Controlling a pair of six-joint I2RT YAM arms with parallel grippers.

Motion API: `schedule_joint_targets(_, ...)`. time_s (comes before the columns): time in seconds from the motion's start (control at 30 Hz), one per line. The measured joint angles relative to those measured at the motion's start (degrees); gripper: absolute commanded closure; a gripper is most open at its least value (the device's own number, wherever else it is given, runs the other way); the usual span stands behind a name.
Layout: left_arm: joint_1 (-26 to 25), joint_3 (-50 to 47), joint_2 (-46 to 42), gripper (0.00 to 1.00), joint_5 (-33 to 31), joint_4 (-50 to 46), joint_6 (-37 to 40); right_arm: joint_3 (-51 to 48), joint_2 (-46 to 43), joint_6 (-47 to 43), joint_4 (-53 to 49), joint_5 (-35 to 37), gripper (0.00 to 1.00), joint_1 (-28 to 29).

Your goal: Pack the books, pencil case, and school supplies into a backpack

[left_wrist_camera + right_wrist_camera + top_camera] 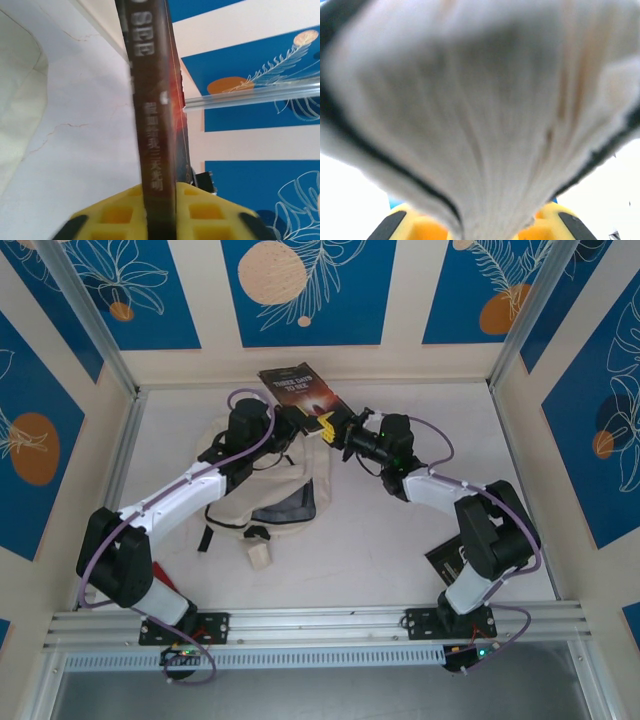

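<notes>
Honestly, barely started. The dark brown book [300, 390] sits just beyond the backpack [265, 490], with the left pincer [160, 212] clamped on its spine and the right pincer [490, 227] pinching its pages. Nothing looks packed yet, and a black book [447, 562] waits on the desk [400, 530].

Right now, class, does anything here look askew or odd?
Yes. The dark brown book is gripped by the left end effector and the right end effector at once, and in the right one's grip its pages fan open.
</notes>
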Motion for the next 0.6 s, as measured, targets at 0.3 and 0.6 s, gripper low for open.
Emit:
schedule_joint_targets(0.3, 0.7, 0.5, -0.6, 0.17, -0.1, -8.9, 8.7, -0.6, -3.9, -8.6, -12.9, -0.7, 0.97, -2.5)
schedule_joint_targets(0.6, 1.3, 6.1, -3.8, 0.17, -4.6, -42.4, 41.2, -1.0, -15.8, -30.6, -39.5, 1.3, 0.97, -7.3)
